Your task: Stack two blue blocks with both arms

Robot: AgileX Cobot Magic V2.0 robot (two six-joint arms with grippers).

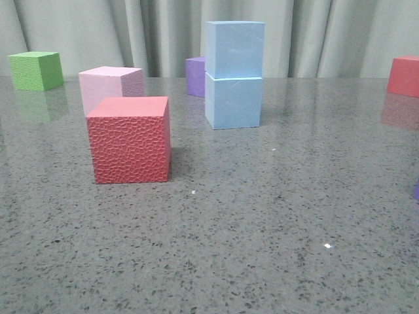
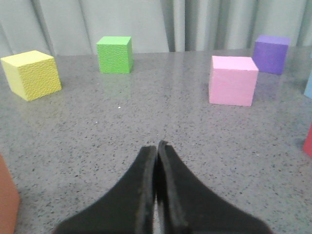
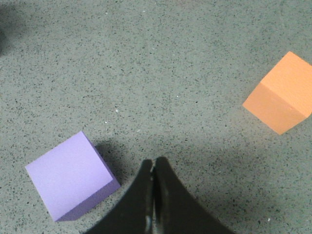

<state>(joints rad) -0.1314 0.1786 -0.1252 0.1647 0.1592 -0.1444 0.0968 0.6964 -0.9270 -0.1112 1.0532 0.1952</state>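
Two pale blue blocks stand stacked at the middle back of the table in the front view: the upper block (image 1: 235,48) rests squarely on the lower block (image 1: 234,100). No gripper touches them, and neither arm shows in the front view. In its own wrist view, my left gripper (image 2: 157,146) is shut with nothing between its fingers and hangs over bare tabletop. My right gripper (image 3: 153,163) is also shut and empty, well above the table beside a light purple cube (image 3: 70,175).
A textured red cube (image 1: 129,139) stands front left of the stack, with a pale pink cube (image 1: 110,85) behind it. A green cube (image 1: 36,70), a purple cube (image 1: 195,75) and another red cube (image 1: 404,75) line the back. A yellow cube (image 2: 31,74) and an orange cube (image 3: 282,92) also lie nearby.
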